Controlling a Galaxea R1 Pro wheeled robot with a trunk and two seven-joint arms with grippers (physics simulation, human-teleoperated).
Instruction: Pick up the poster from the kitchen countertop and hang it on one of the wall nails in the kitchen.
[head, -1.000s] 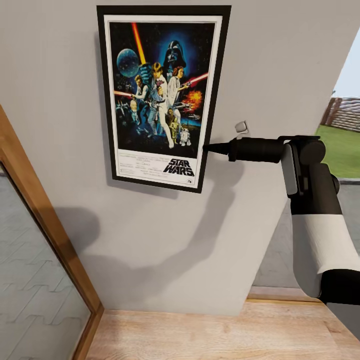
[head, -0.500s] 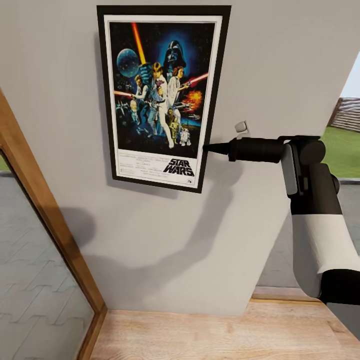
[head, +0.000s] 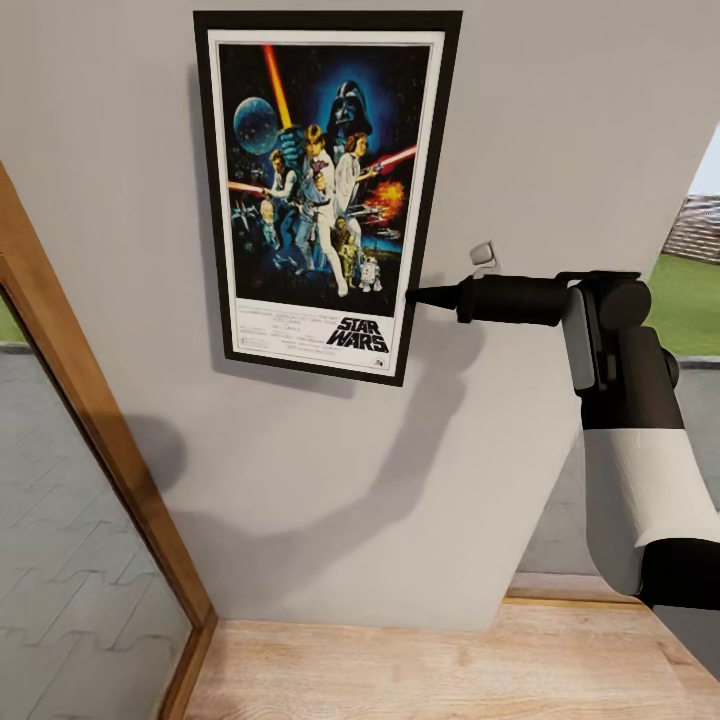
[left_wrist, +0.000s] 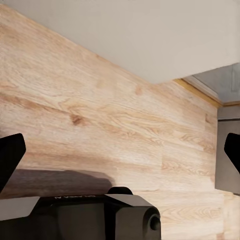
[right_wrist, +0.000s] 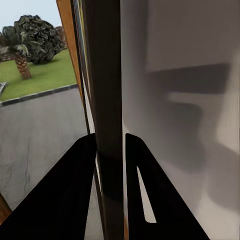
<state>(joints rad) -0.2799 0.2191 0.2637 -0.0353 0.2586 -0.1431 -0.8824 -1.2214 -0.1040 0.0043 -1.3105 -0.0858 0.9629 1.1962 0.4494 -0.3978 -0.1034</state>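
One step in hand: carrying; the poster (head: 322, 190) is held in front of the wall (head: 300, 480).
Right gripper (head: 415, 296): fingers pinch the poster's edge near 4 o'clock.
Left gripper (left_wrist: 120, 150): spread, over wooden floor (left_wrist: 90, 115).
Next: probably bring the poster to a wall nail.

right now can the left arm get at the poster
Probably not as things stand. The left fingers point down at the wood floor, spread apart, while the poster is held up in front of the wall with the right fingers pinching its edge.

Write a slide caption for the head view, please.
Right gripper pinching the edge of the framed Star Wars poster in front of a grey wall.
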